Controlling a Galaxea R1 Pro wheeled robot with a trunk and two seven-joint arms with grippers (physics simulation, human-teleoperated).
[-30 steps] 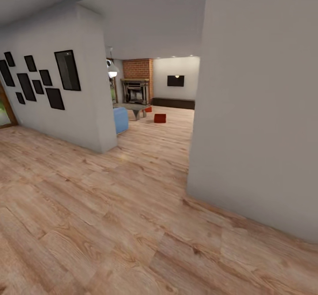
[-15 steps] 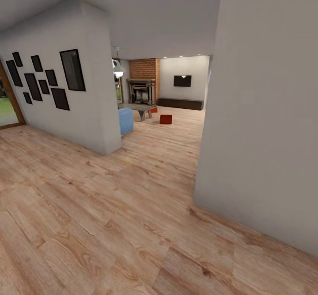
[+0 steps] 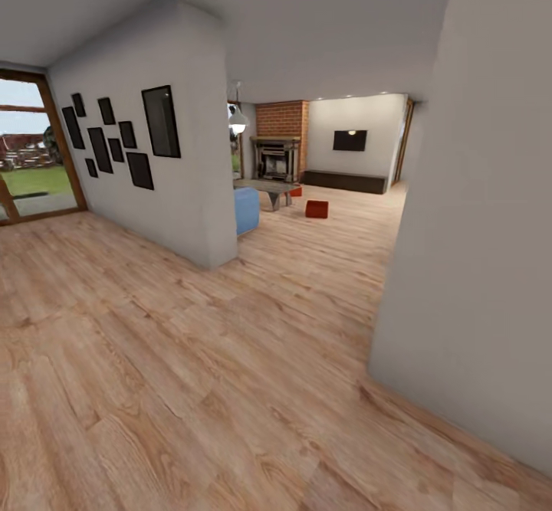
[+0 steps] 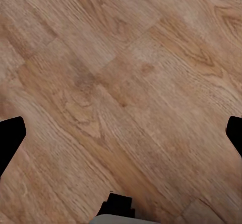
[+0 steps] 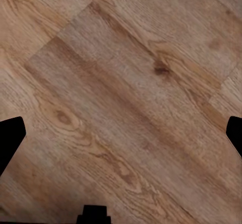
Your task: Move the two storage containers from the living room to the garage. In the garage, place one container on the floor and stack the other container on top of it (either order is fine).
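Far down the hall, in the head view, the living room opens up. One red-orange storage container [image 3: 316, 209] sits on the light wood planks there. The second container [image 3: 296, 191] peeks out behind it, beside the grey low table [image 3: 268, 187]. A corner of the blue sofa [image 3: 246, 211] juts out past the wall. My left gripper [image 4: 121, 136] hangs open over bare planks, its black fingertips [image 4: 10, 139] spread wide apart. My right gripper [image 5: 121, 136] is open in the same way, with nothing between its fingertips [image 5: 10, 138].
A white wall with black frames [image 3: 146, 174] stands at the left and ends in a corner [image 3: 222, 258]. A large pale wall [image 3: 475, 266] juts in close at the right. A glass door [image 3: 31, 151] is at far left. A brick fireplace [image 3: 277, 151] backs the living room.
The camera has turned, so the whole picture has slid right and the glass door has come into view at the left. The containers lie where they were.
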